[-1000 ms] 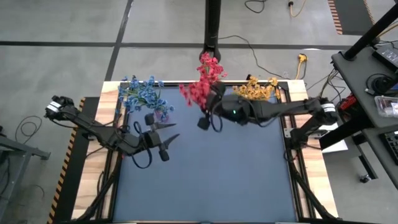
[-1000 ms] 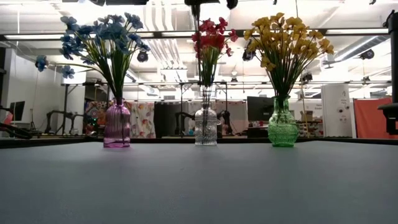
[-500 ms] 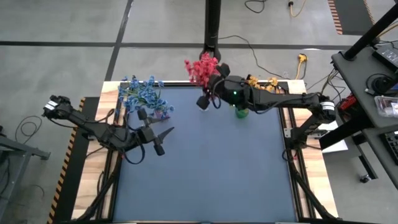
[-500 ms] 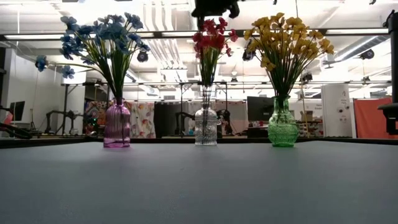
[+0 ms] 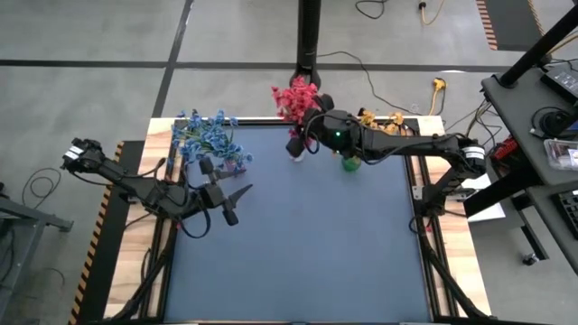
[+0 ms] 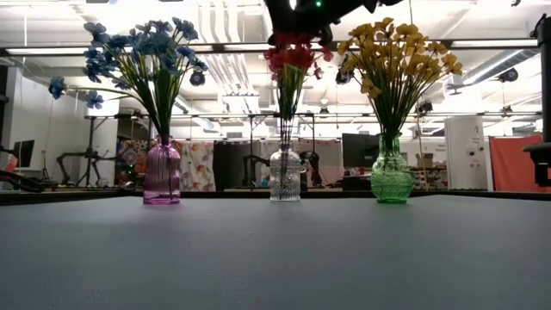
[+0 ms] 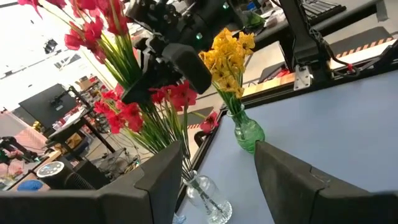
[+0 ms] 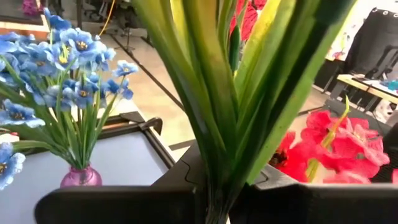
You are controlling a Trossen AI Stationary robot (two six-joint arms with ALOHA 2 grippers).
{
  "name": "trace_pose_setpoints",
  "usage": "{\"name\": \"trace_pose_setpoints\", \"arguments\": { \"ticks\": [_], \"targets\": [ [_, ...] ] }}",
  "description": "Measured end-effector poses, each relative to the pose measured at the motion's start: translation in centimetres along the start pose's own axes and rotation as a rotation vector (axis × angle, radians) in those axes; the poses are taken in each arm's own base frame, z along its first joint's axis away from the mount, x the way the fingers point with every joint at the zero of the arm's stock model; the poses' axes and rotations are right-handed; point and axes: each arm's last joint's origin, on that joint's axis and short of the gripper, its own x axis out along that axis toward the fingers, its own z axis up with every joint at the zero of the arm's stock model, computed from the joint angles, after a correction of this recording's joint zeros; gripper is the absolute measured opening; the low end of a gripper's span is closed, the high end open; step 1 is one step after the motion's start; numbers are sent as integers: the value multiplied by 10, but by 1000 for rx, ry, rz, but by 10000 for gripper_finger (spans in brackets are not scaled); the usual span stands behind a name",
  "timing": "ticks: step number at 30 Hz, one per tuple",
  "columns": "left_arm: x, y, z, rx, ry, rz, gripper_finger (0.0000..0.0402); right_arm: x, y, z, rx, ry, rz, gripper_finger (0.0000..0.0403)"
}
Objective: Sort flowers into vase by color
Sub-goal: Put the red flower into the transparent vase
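Observation:
Three vases stand in a row by the table's far edge. A purple vase (image 6: 162,174) holds blue flowers (image 6: 142,52), a clear vase (image 6: 285,175) holds red flowers (image 6: 290,58), and a green vase (image 6: 392,179) holds yellow flowers (image 6: 400,52). My right gripper (image 5: 302,144) is shut among the red flowers (image 5: 293,97), at the top of the bunch in the low view. My left gripper (image 5: 237,200) hovers open over the table's left part, near the blue flowers (image 5: 208,135), and touches nothing. My right gripper pinches a bundle of green stems (image 8: 224,155) of the red flowers between its two fingers (image 8: 124,202). It holds them just under the top blossoms (image 7: 93,31). The fingers come roughly level from the table's right, across the stems. The stems stand upright and run down toward the clear vase (image 7: 205,196).
The dark table mat (image 5: 298,253) spreads bare from the vases to the near edge. A black post (image 5: 309,36) rises just behind the far edge. The yellow flowers (image 5: 375,119) and green vase (image 5: 349,163) sit close under my right arm.
My right gripper has carried a red sprig further toward the far edge, at about the same height. In the low view it now overlaps the top of the red bunch. My left gripper has drawn back slightly toward the left.

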Motion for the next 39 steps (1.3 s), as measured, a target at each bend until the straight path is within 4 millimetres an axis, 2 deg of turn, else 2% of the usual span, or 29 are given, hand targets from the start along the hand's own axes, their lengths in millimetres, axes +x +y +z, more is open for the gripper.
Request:
{"name": "trace_pose_setpoints", "arguments": {
  "ticks": [11,21,29,39],
  "targets": [
    [0,-1,0,2,1,-1,183,2,-2,-12,5,34,-5,22],
    [1,-1,0,2,2,0,183,3,-1,-14,11,40,-5,22],
    [1,0,0,2,3,2,183,18,8,-33,-11,89,-1,22],
    [1,0,-1,2,3,2,184,26,12,-43,-31,109,-7,22]
  ]
}}
